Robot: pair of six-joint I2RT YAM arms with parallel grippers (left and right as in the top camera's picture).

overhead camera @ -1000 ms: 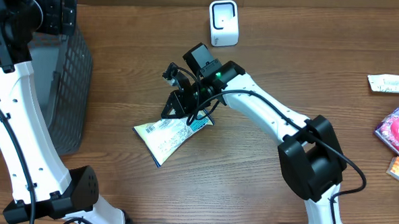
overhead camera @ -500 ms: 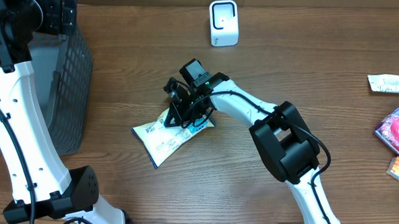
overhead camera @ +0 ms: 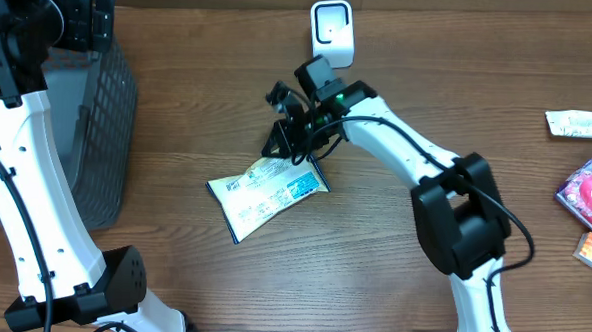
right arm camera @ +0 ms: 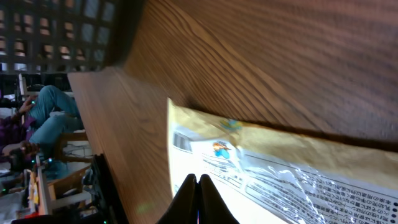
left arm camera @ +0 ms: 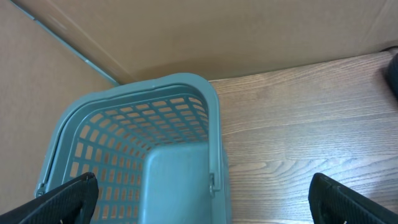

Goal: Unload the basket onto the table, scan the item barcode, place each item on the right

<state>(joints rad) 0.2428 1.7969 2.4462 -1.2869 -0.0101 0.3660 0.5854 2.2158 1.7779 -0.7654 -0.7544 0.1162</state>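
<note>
Two pincers: right pincer clenched, tips against yellow packet edge, grasp uncertain, white scanner near beyond; left pincer released wide, teal basket beneath

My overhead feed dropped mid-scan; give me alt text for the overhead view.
The right claw, shut, pinches the top edge of a flat yellow-and-white printed foil packet on the wooden table, near the small white barcode scanner. A grey mesh basket stands at left.
</note>
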